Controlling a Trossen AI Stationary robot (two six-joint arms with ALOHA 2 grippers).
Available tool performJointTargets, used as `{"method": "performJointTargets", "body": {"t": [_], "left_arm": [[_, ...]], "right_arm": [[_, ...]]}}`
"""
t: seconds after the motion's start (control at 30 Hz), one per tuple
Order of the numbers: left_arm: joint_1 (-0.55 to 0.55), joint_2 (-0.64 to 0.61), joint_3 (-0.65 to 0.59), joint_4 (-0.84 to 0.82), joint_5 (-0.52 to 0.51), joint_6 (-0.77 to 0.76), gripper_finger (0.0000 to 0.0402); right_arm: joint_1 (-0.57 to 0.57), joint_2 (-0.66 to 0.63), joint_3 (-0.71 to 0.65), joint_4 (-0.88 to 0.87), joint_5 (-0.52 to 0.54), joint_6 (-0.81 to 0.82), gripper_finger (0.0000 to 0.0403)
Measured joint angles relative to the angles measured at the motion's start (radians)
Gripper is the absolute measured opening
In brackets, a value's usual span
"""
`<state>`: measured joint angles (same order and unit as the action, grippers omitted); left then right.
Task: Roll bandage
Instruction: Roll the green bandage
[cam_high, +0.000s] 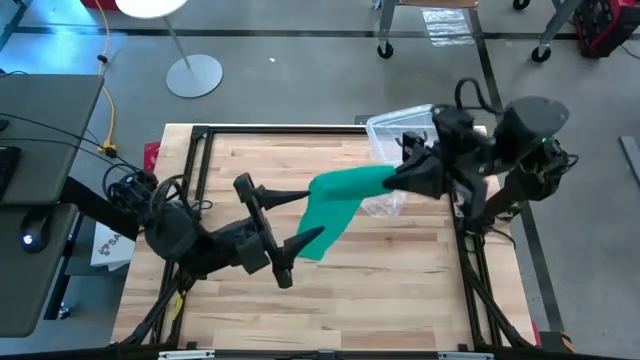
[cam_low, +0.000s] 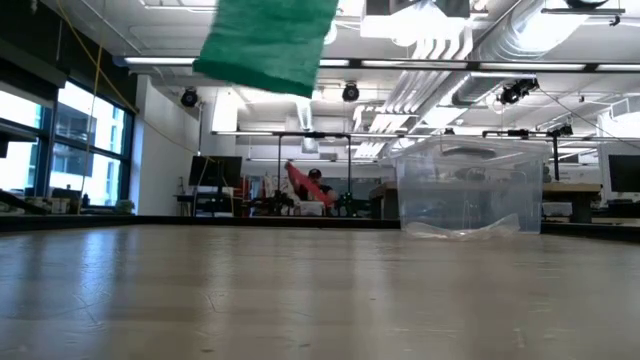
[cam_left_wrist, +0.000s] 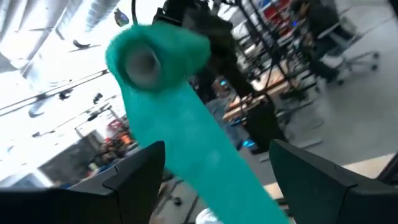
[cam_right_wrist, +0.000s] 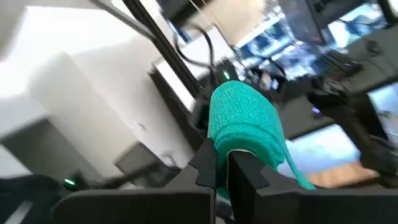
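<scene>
The green bandage (cam_high: 345, 200) is held in the air over the table's middle. Its rolled end (cam_right_wrist: 242, 121) is at my right gripper (cam_high: 395, 180), and a flat strip slants down from it toward the table's near left. The strip's free end (cam_low: 270, 45) hangs clear of the tabletop. My left gripper (cam_high: 312, 215) is open, with one finger on either side of the strip near its free end. In the left wrist view the strip (cam_left_wrist: 199, 155) passes between the two fingers, and the roll (cam_left_wrist: 152, 56) shows beyond. My left gripper stands open around the strip; whether a finger touches it I cannot tell. My right gripper holds the bandage's rolled end (cam_right_wrist: 239, 146), pinched between its two nearly closed fingers (cam_right_wrist: 208, 165). The fingers come level from the table's right. The roll is lifted clear, and the strip hangs from it.
A clear plastic box (cam_high: 400, 125) stands at the table's far right, behind my right gripper. It also shows in the low view (cam_low: 470, 185), with crinkly clear plastic (cam_low: 465, 230) at its foot. A black frame (cam_high: 200, 135) runs around the wooden tabletop.
</scene>
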<state>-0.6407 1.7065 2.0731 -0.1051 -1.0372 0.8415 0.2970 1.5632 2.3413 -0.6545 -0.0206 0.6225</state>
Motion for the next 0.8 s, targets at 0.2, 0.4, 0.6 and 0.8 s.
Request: {"method": "performJointTargets", "body": {"t": [0.2,0.4,0.6,0.8], "left_arm": [[-0.030,0.000,0.000,0.091,-0.008,0.055,0.0284],[-0.030,0.000,0.004,0.257,0.063,0.108,0.0284],[0.005,0.000,0.017,0.256,0.083,0.173,0.0284],[0.007,0.000,0.017,0.188,0.074,0.217,0.0281]], "right_arm": [[-0.051,0.001,0.000,0.052,-0.113,0.044,0.0007],[-0.082,0.006,0.000,0.052,-0.133,0.059,0.0007],[-0.094,0.031,0.000,0.053,-0.160,0.078,0.0007],[-0.095,0.055,0.000,0.053,-0.179,0.096,0.0007]]}}
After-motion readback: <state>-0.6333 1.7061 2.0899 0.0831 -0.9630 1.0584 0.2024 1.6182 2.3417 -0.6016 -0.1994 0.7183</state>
